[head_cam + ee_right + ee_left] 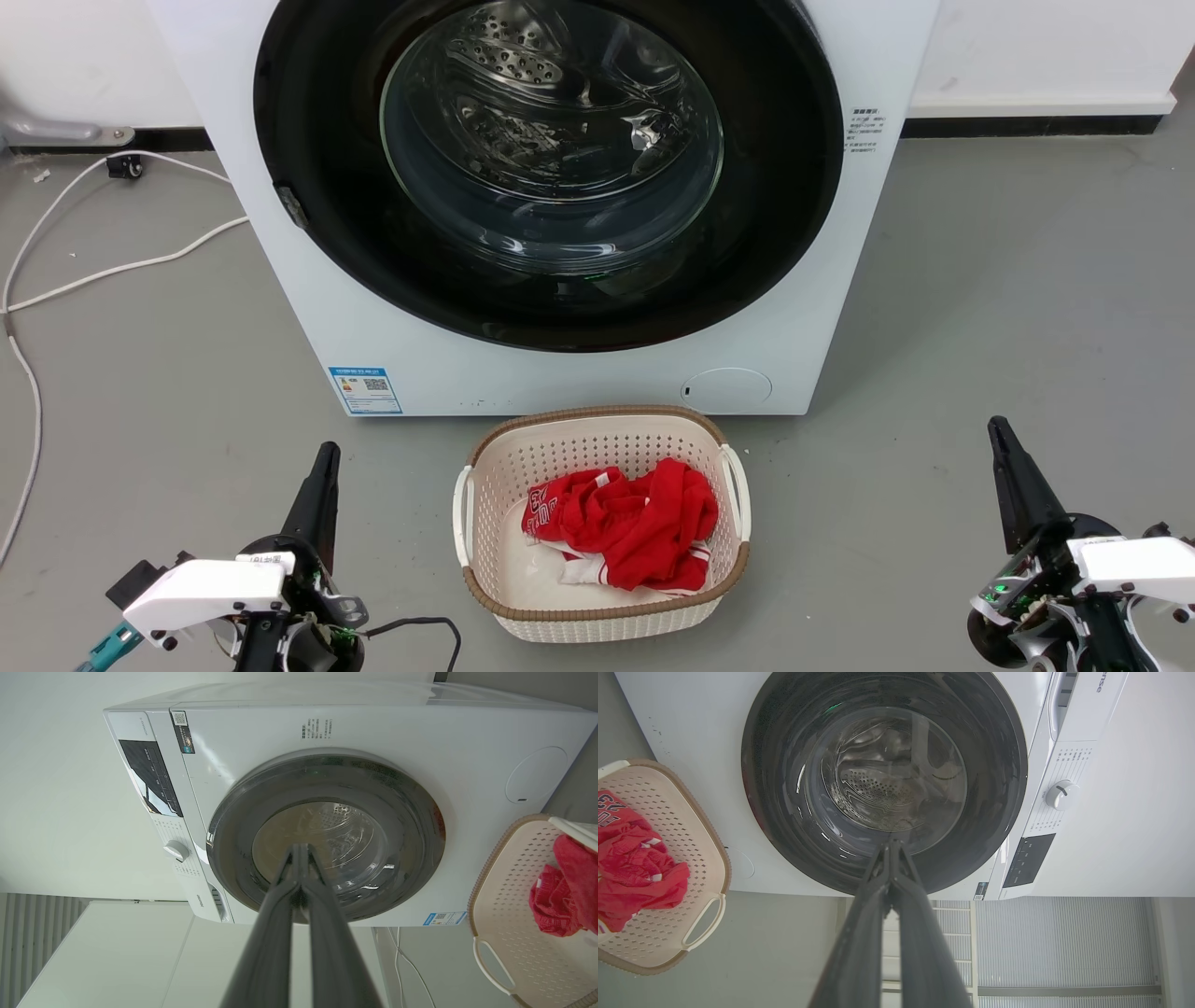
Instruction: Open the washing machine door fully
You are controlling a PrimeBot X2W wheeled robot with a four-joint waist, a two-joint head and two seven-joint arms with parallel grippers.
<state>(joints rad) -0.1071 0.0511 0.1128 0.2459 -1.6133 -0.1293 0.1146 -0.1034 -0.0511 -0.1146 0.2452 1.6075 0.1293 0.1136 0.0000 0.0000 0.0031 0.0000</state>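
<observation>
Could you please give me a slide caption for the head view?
Door shut, basket of red clothes in front, left gripper and right gripper shut, touching nothing.

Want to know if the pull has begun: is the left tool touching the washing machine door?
Apart. The head view shows the left tool over bare floor, short of the washing machine, with the washing machine door well beyond it.

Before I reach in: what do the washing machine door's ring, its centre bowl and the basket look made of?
The ring of the washing machine door: glossy black, likely plastic or glass-faced; it mirrors highlights. The centre bowl: clear glass by the look; the perforated drum shows through it. The laundry basket: cream matte moulded plastic with punched holes; brown woven-look rim.
</observation>
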